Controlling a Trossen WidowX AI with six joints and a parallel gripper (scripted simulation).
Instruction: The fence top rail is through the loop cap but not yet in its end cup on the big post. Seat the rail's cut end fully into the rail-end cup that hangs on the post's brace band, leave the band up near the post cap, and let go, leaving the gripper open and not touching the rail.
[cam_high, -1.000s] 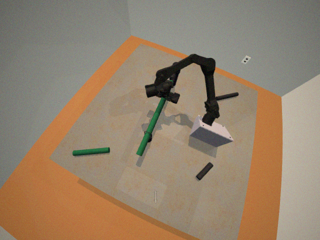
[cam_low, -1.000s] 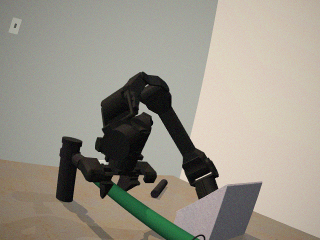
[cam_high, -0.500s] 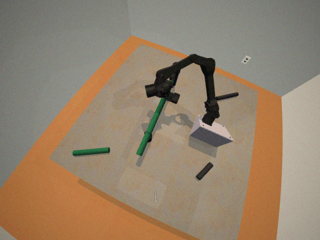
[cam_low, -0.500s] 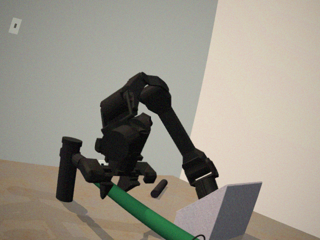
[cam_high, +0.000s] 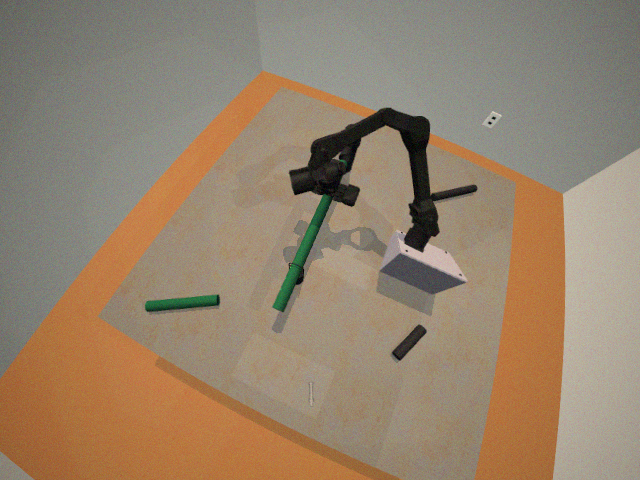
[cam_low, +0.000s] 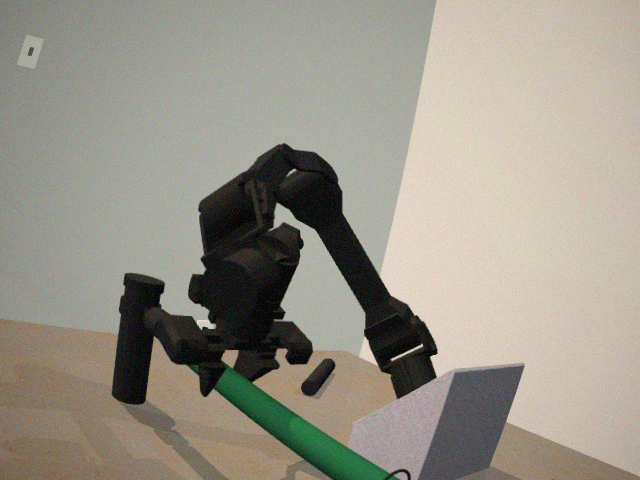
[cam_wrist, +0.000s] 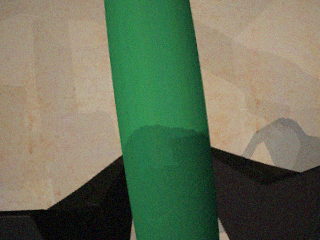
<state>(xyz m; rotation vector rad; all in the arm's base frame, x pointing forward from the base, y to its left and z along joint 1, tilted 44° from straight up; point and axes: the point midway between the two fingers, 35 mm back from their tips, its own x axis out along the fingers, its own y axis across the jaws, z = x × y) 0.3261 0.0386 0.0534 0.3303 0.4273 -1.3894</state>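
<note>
The green rail (cam_high: 310, 235) (cam_low: 258, 405) (cam_wrist: 162, 90) slants through the wire loop (cam_high: 296, 265) (cam_low: 400, 472) on the short post (cam_high: 299, 277). My gripper (cam_high: 331, 193) (cam_low: 225, 378) (cam_wrist: 163, 155) is shut on the rail near its post-side end, one finger on each side. The big dark post (cam_high: 351, 155) (cam_low: 133, 351) stands upright beside the gripper. Its band (cam_low: 123, 303) sits high, just under the cap (cam_low: 143, 281). The rail-end cup (cam_low: 154, 317) points from the band toward the gripper. The gripper body hides the cup's mouth and the rail's end, so I cannot tell how they meet.
The arm stands on a pale wedge block (cam_high: 421, 268) (cam_low: 465, 428). A short green rod (cam_high: 181, 302) lies at the left. A short dark rod (cam_high: 409, 342) and a longer one (cam_high: 454, 192) lie on the right side. A thin white pin (cam_high: 311, 393) lies near the front edge.
</note>
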